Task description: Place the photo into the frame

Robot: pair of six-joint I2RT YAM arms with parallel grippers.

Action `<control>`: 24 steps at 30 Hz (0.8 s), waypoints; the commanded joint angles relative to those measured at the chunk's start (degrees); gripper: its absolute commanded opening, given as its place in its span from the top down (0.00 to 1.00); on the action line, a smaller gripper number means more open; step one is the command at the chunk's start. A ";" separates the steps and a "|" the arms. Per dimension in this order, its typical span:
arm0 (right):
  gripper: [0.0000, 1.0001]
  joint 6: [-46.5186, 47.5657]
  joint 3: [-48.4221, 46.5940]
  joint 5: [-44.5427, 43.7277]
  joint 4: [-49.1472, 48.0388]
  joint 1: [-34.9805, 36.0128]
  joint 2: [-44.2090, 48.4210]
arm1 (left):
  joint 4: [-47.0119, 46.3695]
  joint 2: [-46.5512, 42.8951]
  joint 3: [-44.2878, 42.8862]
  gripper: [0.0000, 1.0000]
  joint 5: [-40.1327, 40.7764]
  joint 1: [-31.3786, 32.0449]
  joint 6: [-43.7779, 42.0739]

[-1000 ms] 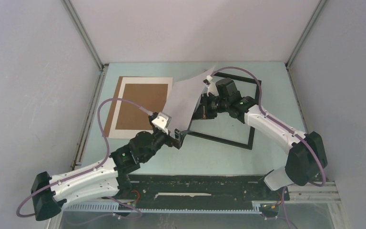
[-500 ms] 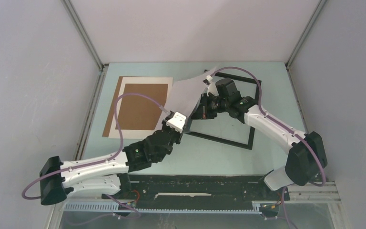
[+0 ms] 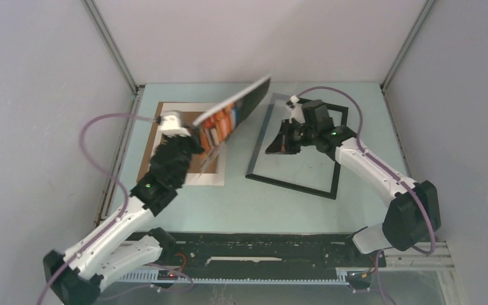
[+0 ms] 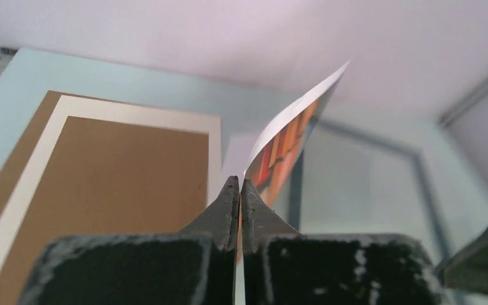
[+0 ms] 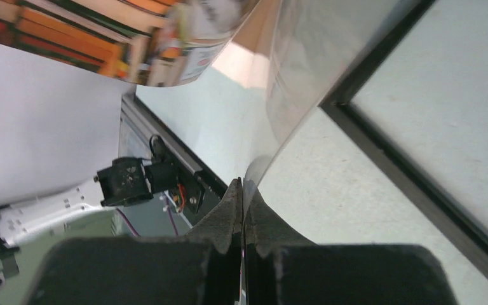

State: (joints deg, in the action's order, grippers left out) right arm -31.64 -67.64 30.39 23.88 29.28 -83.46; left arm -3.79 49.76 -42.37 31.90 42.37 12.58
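Observation:
The photo hangs tilted above the table, printed side up, with its orange-striped end to the left. My left gripper is shut on that striped end. In the left wrist view the sheet rises from the closed jaws, white back on the left. My right gripper is shut on a thin glossy sheet that curves up from its jaws, separate from the photo. The black frame lies flat beneath the right gripper.
A brown cardboard board with a white mat on it lies at the left, under the left arm. Pale walls close in the table on three sides. A black rail runs along the near edge.
The left gripper shut on the photo's near end, then swung it up and to the left, turning the white back over to the printed face. The right gripper shifted slightly right, still shut.

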 commanded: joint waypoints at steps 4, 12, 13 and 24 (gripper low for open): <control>1.00 1.70 6.59 13.74 -4.67 -15.67 7.03 | -7.09 -8.36 6.22 1.00 -25.23 -33.95 37.51; 1.00 3.61 19.73 23.45 -12.33 -30.09 2.27 | -16.82 -7.58 25.72 1.00 -37.02 -58.19 57.54; 1.00 3.38 21.20 24.11 -13.72 -31.46 2.05 | -16.45 -9.15 27.80 1.00 -35.57 -58.55 56.08; 1.00 4.69 27.49 22.78 -19.23 -37.10 -2.03 | -12.92 -14.90 37.45 0.75 -27.43 -60.15 53.76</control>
State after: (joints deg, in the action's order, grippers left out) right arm -28.77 -40.56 52.73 9.93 -7.07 -84.51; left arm -16.34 34.44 -3.31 2.87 -16.93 66.30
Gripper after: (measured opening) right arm 0.007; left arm 0.128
